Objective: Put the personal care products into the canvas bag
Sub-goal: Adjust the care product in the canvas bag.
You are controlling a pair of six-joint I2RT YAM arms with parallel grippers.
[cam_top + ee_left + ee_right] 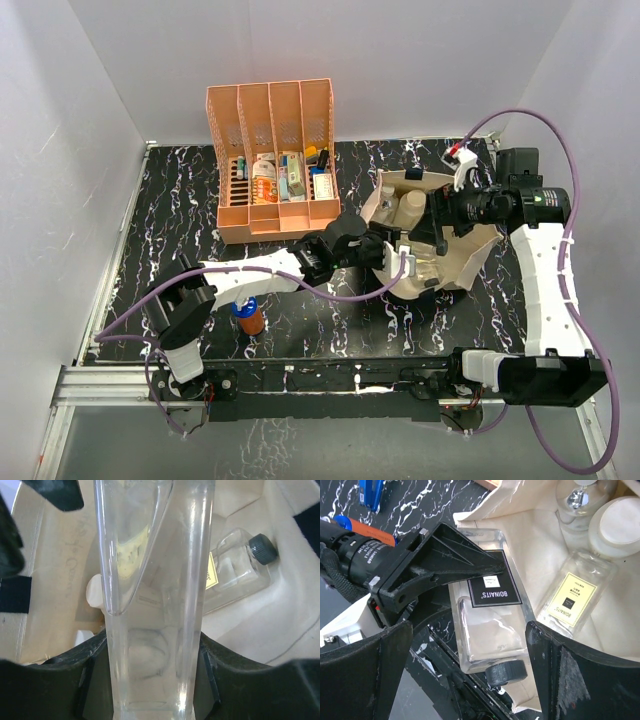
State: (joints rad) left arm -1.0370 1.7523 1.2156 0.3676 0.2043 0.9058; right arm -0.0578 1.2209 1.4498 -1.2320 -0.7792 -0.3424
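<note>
The cream canvas bag (478, 262) lies open right of centre. My left gripper (392, 258) is shut on a clear square bottle (155, 630) with a black label and dark cap (490, 625), holding it tilted at the bag's left rim. In the bag lie a clear yellow-labelled bottle (572, 597), a white cylinder (620, 527) and a clear grey-capped bottle (577, 500). My right gripper (432, 215) hovers open over the bag's mouth, its jaws wide either side of the held bottle. An orange-brown blue-capped bottle (248, 316) stands on the table by the left arm. A small blue item (370, 490) lies beyond it.
An orange four-slot file rack (270, 110) holding small packs and pens stands at the back, left of the bag. White walls close in the black marbled table (170, 220). The left arm stretches across the table's middle.
</note>
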